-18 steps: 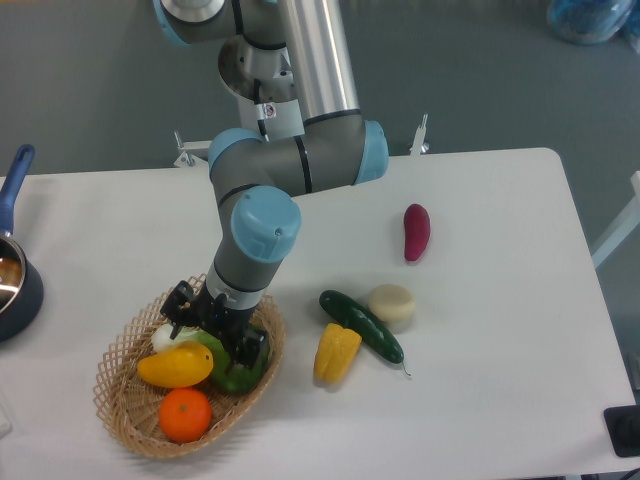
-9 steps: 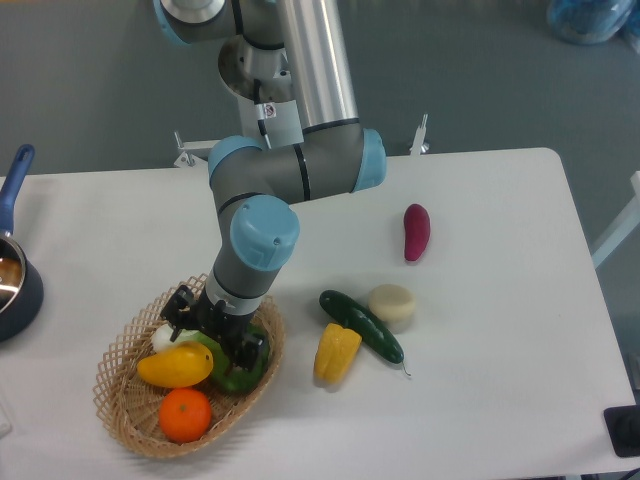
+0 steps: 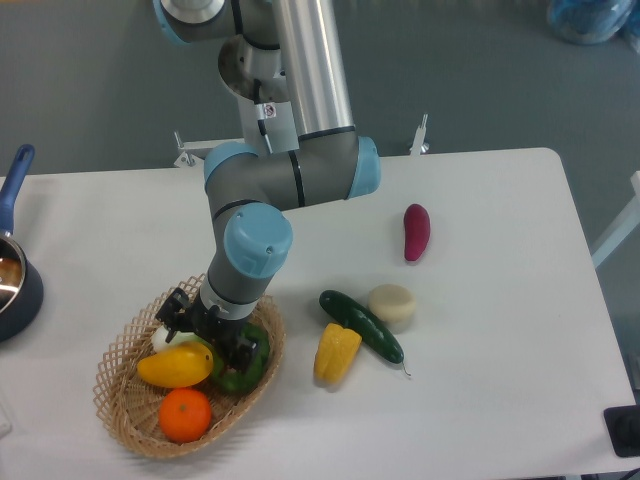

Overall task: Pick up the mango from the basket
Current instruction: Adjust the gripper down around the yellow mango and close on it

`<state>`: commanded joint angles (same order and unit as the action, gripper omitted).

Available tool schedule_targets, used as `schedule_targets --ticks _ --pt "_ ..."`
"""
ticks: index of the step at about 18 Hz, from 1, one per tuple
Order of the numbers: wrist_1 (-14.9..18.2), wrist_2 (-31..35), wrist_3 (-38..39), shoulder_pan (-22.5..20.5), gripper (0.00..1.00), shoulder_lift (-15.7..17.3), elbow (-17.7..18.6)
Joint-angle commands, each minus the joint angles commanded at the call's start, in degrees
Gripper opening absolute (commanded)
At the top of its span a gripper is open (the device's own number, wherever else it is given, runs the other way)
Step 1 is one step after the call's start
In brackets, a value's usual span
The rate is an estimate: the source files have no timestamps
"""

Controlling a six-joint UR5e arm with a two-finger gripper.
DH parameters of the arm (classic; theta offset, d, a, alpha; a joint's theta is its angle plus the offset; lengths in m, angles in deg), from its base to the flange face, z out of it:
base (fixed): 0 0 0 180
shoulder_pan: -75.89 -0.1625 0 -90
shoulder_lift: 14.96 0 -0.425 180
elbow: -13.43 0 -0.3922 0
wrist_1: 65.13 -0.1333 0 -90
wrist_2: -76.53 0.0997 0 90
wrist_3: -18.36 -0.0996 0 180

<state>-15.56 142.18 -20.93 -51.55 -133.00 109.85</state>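
The mango (image 3: pixel 174 366), glossy yellow-orange and oval, lies in the wicker basket (image 3: pixel 120 400) at the table's front left. My gripper (image 3: pixel 211 338) hangs low over the basket, just above and to the right of the mango, its dark fingers open over the fruit pile. Nothing is held between them. A round orange (image 3: pixel 185 415) sits in front of the mango, a green pepper (image 3: pixel 238 368) lies under the gripper, and a white item (image 3: pixel 164 338) peeks out behind the mango.
A yellow pepper (image 3: pixel 336 352), a dark green cucumber (image 3: pixel 362 326) and a cream round piece (image 3: pixel 391 305) lie right of the basket. A purple sweet potato (image 3: pixel 416 231) is farther back. A blue-handled pot (image 3: pixel 12 270) stands at the left edge.
The arm has moved slightly down, bringing the gripper a little closer to the mango. The fruit has not moved.
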Motion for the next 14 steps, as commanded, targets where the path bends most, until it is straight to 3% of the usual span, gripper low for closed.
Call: schedule_targets --ticks 14 --pt "-1.3 0.0 -0.2 0.6 1.0 -0.6 -0.2"
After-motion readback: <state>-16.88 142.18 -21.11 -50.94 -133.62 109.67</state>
